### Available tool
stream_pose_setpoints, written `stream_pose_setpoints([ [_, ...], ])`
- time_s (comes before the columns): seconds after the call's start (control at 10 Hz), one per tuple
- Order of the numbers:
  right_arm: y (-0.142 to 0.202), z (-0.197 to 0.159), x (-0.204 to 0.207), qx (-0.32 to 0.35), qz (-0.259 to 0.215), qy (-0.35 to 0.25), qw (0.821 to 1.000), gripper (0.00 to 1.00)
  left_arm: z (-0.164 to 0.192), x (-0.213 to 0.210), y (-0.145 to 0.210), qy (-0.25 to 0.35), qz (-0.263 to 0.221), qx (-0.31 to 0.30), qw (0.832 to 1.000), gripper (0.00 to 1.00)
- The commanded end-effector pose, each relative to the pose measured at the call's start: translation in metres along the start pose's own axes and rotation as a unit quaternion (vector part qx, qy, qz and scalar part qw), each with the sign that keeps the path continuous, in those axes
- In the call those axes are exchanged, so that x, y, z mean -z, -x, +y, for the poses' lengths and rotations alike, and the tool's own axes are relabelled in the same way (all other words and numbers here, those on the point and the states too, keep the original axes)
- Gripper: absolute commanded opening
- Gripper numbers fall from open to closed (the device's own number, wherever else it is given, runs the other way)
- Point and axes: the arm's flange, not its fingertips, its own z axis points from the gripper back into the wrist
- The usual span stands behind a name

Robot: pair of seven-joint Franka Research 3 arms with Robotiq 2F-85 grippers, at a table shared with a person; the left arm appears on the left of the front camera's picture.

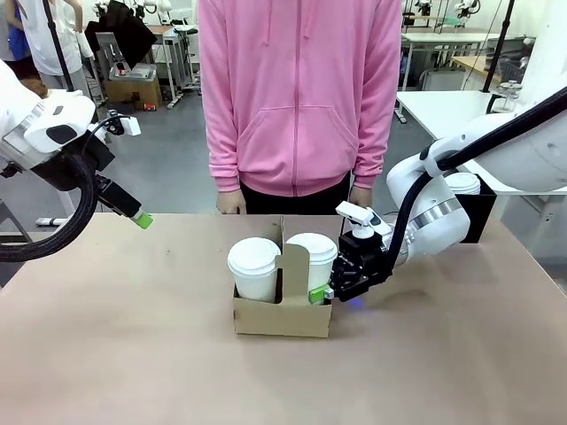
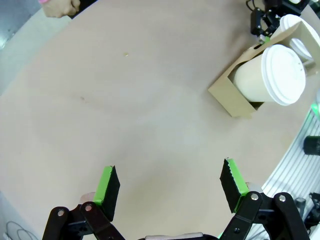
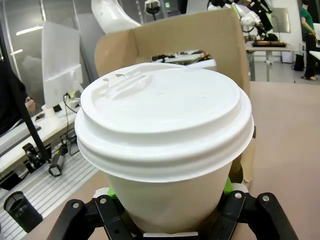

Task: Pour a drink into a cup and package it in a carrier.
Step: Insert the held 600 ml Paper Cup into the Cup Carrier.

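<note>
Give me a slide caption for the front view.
Right gripper holds a lidded cup in the carrier beside another cup.

My worktop (image 1: 133,354) is a plain tan surface. On it near the middle sits a brown cardboard carrier (image 1: 282,315), with a black box (image 1: 477,212) at its far right edge.

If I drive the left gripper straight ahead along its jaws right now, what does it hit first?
Most likely the bare table. The left gripper is open with only tabletop between and ahead of its jaws. The carrier with its cup sits off to the side, clear of that line, though depth is hard to judge.
</note>
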Motion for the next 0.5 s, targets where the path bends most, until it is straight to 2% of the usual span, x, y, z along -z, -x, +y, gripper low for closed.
stream_pose_setpoints([
  [0.0,0.0023,-0.0013,0.0040,-0.029,0.025,0.001,0.999,0.80,0.0003,-0.0017,-0.0004,-0.001,-0.002,0.003,1.000,1.00],
  [0.1,0.0018,0.0001,0.0033,-0.035,0.031,0.004,0.999,0.80,0.0003,-0.0017,-0.0004,-0.001,-0.002,0.003,1.000,1.00],
  [0.2,0.0005,0.0018,0.0022,-0.039,0.036,0.009,0.999,1.00,0.0003,-0.0017,-0.0004,-0.001,-0.002,0.003,1.000,1.00],
  [0.4,-0.0031,0.0063,-0.0026,-0.043,0.045,0.018,0.998,1.00,0.0003,-0.0017,-0.0004,-0.001,-0.002,0.003,1.000,1.00],
])
